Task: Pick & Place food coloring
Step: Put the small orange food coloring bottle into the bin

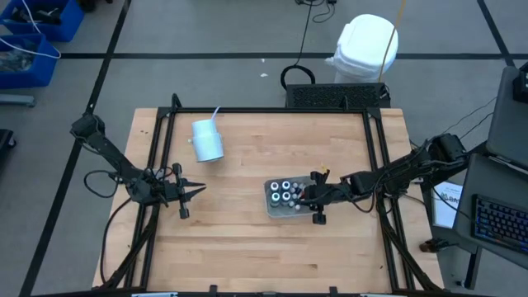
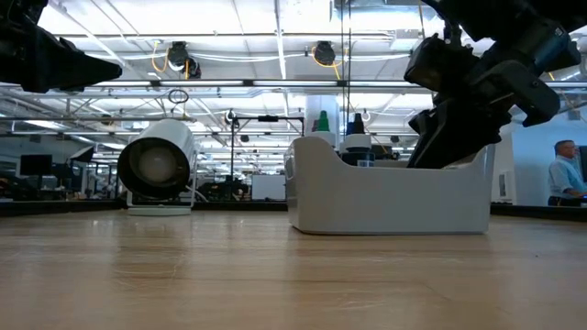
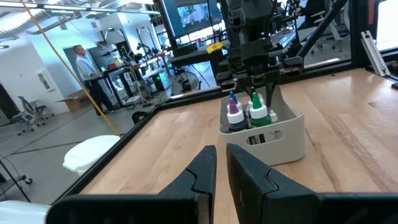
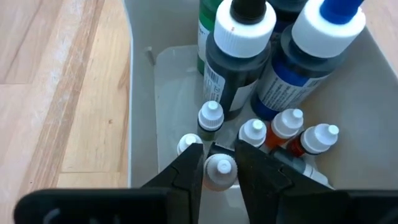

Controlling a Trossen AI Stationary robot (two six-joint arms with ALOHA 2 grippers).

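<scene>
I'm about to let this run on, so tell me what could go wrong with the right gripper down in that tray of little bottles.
1. The right gripper straddles one small bottle with others packed close; its fingers could knock the neighbouring small bottles over.
2. The fingers sit at the cap, so it might slip out on lifting.
3. The gripper is inside the tray, near its wall; a skewed lift could drag the tray.
</scene>
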